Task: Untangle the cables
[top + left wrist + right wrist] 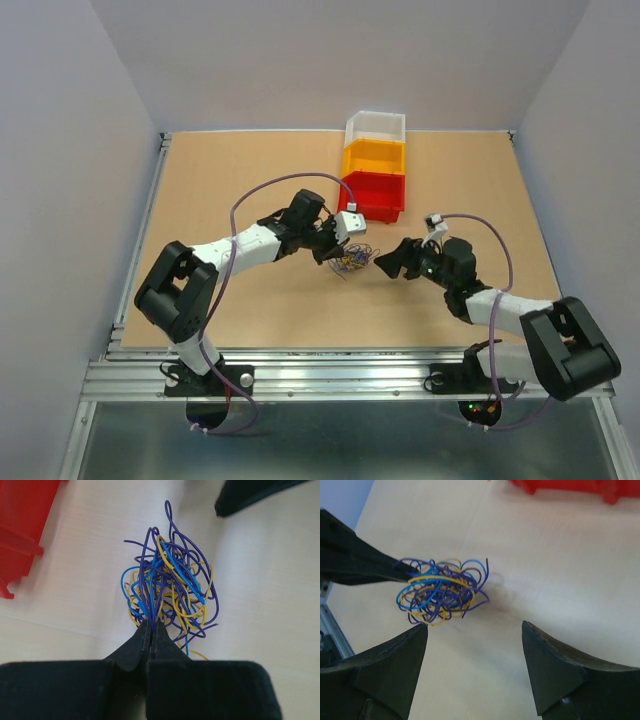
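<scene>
Left gripper pinches tight on the near edge of the cables, a ball-like tangle mid-tabletop, while the right gripper gapes wide opposite, the tangle just ahead, not yet between its fingers.

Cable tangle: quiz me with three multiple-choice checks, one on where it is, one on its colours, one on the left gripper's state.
1. The cable tangle is:
A) hanging off the near edge
B) centrally placed, just in front of the red bin
C) beside the left arm's base
2. Its wires are:
A) purple, blue, yellow
B) green, white
C) all black
3. The left gripper is:
A) wide open
B) shut on tangle strands
C) out of view
Answers:
1 B, the top view shows it near the bin.
2 A, both wrist views show those colours.
3 B, its fingertips meet around strands.
</scene>
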`<control>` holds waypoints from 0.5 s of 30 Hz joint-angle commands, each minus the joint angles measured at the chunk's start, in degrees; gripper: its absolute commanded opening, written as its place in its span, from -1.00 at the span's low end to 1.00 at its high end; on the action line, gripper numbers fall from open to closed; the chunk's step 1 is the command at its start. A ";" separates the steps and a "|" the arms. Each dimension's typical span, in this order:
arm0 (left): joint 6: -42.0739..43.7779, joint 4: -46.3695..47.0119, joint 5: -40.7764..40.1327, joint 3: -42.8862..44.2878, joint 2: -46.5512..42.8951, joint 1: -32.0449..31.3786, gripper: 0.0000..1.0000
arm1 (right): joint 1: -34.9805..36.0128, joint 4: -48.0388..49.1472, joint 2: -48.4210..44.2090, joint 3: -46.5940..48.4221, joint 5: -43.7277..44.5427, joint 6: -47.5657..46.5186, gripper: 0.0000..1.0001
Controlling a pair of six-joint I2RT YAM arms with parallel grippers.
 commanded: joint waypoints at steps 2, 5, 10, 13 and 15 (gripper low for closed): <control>0.53 -0.13 2.57 1.09 -0.13 0.99 -1.00 | 5.08 13.84 9.54 4.63 -5.69 -2.01 0.61; 0.09 -0.04 3.10 1.44 0.31 2.12 -1.00 | 7.72 15.51 14.73 7.61 -5.69 -2.80 0.62; 0.00 -0.92 5.47 2.15 0.58 2.75 -1.00 | 9.66 25.78 21.41 8.95 -7.18 0.70 0.62; 0.44 -2.59 6.52 3.11 1.37 2.83 -1.00 | 10.28 31.95 24.05 8.68 -4.65 3.44 0.24; 0.26 -3.29 6.97 3.99 1.46 3.01 -1.00 | 10.45 31.87 25.63 9.38 -2.88 3.88 -0.05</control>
